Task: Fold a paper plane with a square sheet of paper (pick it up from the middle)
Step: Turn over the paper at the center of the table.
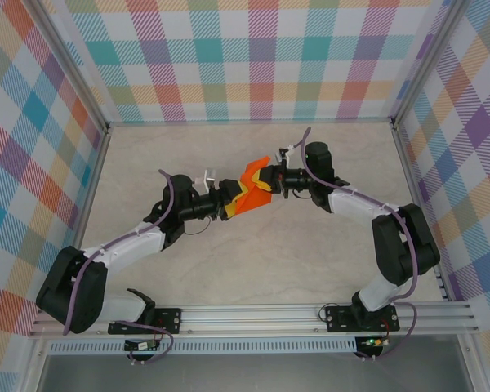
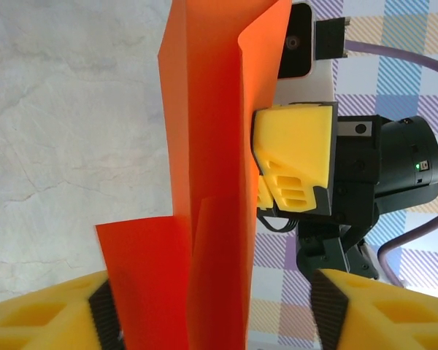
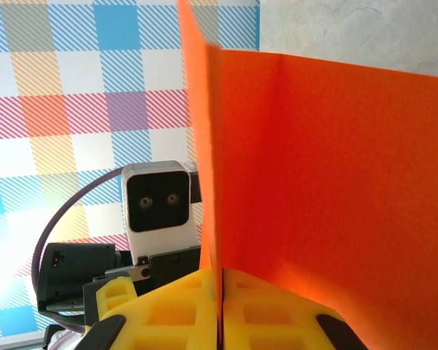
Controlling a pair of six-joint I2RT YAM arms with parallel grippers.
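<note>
The paper plane [image 1: 251, 189] is a bright orange folded piece with layered flaps, held in the air between both arms above the middle of the table. My right gripper [image 3: 220, 302] is shut on its lower edge, yellow fingers pressed together with the paper in the seam. From the left wrist view the same paper plane [image 2: 212, 182] stands upright, with the right gripper [image 2: 257, 164] clamped on its right side. My left gripper [image 2: 212, 310] is open around the paper's bottom, with its left finger [image 2: 51, 317] next to a flap and a wide gap to the other finger [image 2: 383, 306].
The beige table top [image 1: 253, 269] lies below, enclosed by checked walls [image 1: 253, 57] on three sides. An aluminium rail [image 1: 253, 314] carries both arm bases at the near edge. The left wrist camera [image 3: 157, 204] faces the right wrist closely.
</note>
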